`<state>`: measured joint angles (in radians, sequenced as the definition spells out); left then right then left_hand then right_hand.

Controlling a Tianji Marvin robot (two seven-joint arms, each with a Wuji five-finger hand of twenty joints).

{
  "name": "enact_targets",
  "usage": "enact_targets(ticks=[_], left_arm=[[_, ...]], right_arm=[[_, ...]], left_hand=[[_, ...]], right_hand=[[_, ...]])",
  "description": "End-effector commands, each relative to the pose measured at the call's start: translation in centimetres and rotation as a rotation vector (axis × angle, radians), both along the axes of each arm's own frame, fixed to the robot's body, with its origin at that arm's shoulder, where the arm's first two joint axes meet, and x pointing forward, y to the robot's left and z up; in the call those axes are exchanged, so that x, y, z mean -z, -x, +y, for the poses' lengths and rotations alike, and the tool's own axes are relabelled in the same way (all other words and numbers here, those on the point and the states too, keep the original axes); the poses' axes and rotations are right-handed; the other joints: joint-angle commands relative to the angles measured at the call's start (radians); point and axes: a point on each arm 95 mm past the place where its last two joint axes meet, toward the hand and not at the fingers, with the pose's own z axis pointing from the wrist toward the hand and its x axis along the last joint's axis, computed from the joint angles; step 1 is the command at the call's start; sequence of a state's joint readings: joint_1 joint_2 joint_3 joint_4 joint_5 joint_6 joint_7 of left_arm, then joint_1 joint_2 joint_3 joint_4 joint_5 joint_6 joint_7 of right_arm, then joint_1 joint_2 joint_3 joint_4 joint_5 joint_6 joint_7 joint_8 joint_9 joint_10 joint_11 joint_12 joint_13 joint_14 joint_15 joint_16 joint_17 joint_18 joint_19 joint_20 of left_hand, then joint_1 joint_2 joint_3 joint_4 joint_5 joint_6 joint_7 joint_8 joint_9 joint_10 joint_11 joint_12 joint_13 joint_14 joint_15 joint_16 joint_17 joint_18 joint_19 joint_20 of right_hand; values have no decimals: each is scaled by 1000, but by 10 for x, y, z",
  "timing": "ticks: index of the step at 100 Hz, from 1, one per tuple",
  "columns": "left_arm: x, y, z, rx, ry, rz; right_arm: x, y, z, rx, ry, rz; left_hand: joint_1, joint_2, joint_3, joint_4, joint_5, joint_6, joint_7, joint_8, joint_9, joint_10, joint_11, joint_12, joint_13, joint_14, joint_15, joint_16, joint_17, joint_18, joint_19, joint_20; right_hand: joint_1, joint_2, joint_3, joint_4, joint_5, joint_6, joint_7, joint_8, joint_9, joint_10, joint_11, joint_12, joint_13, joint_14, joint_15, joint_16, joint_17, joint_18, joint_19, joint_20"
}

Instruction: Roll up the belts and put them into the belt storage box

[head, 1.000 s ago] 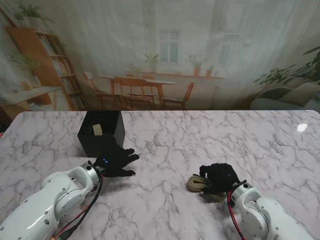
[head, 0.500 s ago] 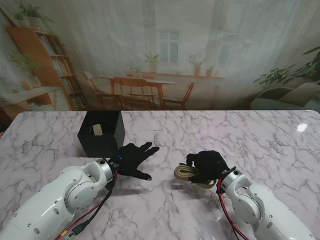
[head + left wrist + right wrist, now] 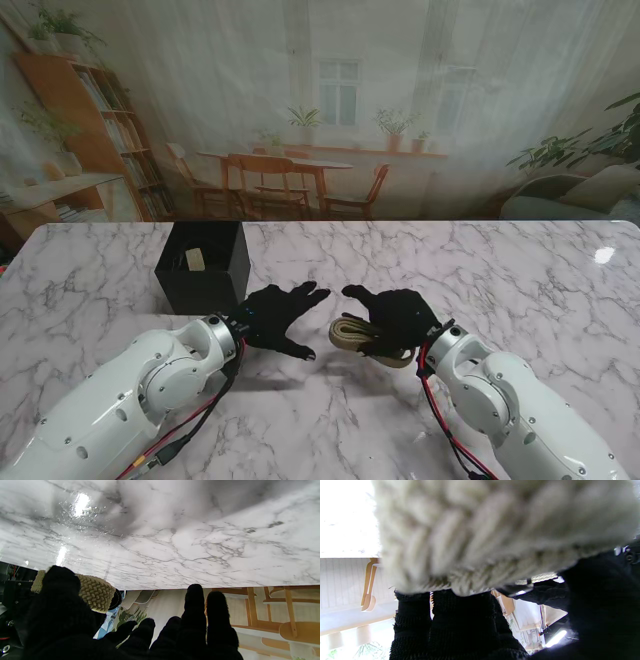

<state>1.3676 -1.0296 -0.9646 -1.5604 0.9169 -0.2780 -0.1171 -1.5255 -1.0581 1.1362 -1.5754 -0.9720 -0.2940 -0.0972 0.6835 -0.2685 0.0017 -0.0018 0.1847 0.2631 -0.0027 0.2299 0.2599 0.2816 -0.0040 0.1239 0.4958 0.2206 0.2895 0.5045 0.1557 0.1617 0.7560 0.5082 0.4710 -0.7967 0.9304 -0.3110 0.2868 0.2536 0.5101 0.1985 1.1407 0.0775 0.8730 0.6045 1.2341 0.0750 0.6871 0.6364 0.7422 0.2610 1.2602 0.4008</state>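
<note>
A rolled beige woven belt [image 3: 352, 336] is held above the table in my right hand [image 3: 392, 318], whose black-gloved fingers are shut around it. The same belt [image 3: 495, 530] fills the right wrist view, blurred and very close. My left hand [image 3: 281, 317] is open with fingers spread, just left of the belt and apart from it. The left wrist view shows the belt roll [image 3: 95, 593] beyond the left thumb. The black belt storage box [image 3: 203, 266] stands at the back left, open on top, with a light roll [image 3: 195, 260] inside.
The white marble table [image 3: 500, 280] runs out to the right and toward the far edge. A printed room backdrop hangs behind it. Both white forearms rise from the near corners of the stand view.
My right hand has carried the belt roll leftward and a little farther from me. My left hand has moved right from beside the box, fingers spreading toward the belt.
</note>
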Motion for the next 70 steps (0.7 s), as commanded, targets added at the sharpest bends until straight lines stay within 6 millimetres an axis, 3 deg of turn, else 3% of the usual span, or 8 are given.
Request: enact_targets(ticks=[1, 14, 28, 50, 70], left_arm=[[3, -2, -7, 1, 12, 22], [3, -2, -12, 15, 35, 35], [4, -3, -17, 35, 46, 36], [4, -3, -21, 44, 56, 47], [5, -3, -25, 53, 59, 60]], right_arm=[[-7, -2, 8, -8, -9, -8], [-10, -4, 17, -19, -22, -5], [-12, -7, 25, -30, -30, 1], [-13, -10, 34, -40, -30, 11], [-11, -12, 40, -49, -25, 21]], left_hand=[[-17, -20, -12, -17, -53, -22, -25, -23, -64, -13, -9, 8, -24, 11, 0, -5, -12, -3, 9, 2], [-14, -39, -14, -20, -47, -29, -20, -33, -46, -32, 0, 12, -9, -2, 9, 0, 0, -11, 19, 7], [-8, -49, -11, -22, -46, -14, 29, 50, -18, -55, 34, 70, 1, -16, 14, 12, 6, -24, 29, 10], [10, -54, -7, -21, 3, -3, 65, 107, 31, -60, 114, 130, 26, -17, 26, 21, 22, -23, 45, 12], [96, -54, 32, -7, 52, 18, 89, 137, 115, -67, 207, 179, 73, -21, 50, 38, 57, -25, 78, 18]], right_hand=[[185, 48, 156, 65, -45, 28, 10, -23, 64, -150, 127, 5, 25, -56, 45, 25, -9, 14, 9, 11], [187, 54, 154, 65, -51, 28, 17, -27, 62, -153, 130, -1, 21, -56, 43, 24, -13, 15, 7, 11], [189, 57, 151, 65, -49, 25, 24, -31, 58, -153, 134, -4, 19, -55, 42, 23, -15, 16, 6, 11], [189, 61, 147, 65, -43, 21, 30, -38, 55, -154, 138, -6, 17, -56, 40, 21, -17, 18, 5, 11], [190, 62, 147, 66, -27, 10, 36, -42, 55, -156, 138, -7, 14, -54, 37, 19, -19, 17, 3, 11]])
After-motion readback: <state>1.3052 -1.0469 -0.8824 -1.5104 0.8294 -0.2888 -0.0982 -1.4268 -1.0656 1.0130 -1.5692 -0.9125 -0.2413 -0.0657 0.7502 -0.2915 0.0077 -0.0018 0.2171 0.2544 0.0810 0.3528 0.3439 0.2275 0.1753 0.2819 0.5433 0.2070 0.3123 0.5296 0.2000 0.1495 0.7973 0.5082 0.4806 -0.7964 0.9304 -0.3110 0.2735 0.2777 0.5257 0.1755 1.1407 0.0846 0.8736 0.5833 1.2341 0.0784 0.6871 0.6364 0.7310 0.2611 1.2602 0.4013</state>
